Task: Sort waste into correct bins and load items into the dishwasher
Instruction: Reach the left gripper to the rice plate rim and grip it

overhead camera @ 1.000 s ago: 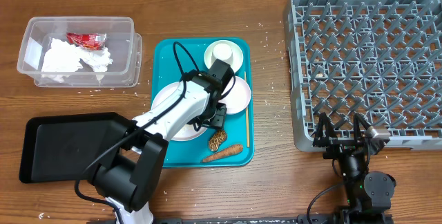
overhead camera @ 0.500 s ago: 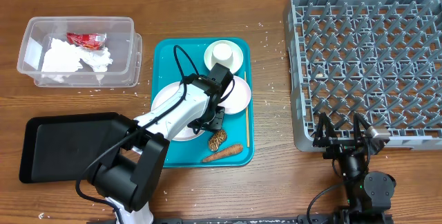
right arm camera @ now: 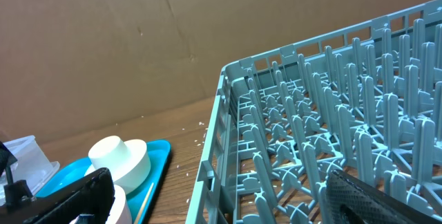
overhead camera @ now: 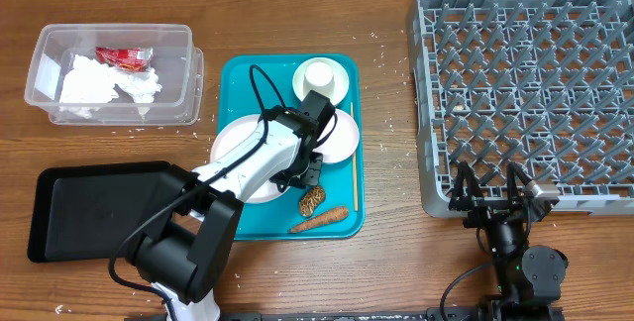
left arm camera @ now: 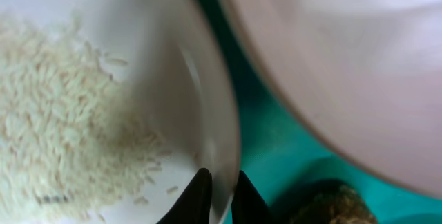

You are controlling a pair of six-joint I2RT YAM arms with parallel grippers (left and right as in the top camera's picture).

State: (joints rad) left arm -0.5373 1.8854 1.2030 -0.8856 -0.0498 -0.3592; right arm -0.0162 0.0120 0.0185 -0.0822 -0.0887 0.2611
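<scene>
From above, my left claw (overhead camera: 309, 169) is low over the teal tray (overhead camera: 243, 88), at the edge of the big plate (overhead camera: 238, 148). The bowl (overhead camera: 340, 138) and the mushroom (overhead camera: 313, 200) sit just beside it. The black tray (overhead camera: 89, 212) waits on the left. If I swing the plate there too fast, I think rice will fly onto the table.

From the left wrist, the claw's fingers (left arm camera: 200, 191) are pinched on the plate's thin rim. Loose rice (left arm camera: 55, 148) lies on the plate. The rim looks smooth and I only have a tiny bite. The plate could slip out or tip when I lift it. It could also bump the bowl, which is very close.

From the right wrist, my right claw (right arm camera: 217, 186) is spread wide and holds nothing. It sits by the front wall of the grey dish rack (right arm camera: 311, 113). If I move it without care, it could knock that wall.
</scene>
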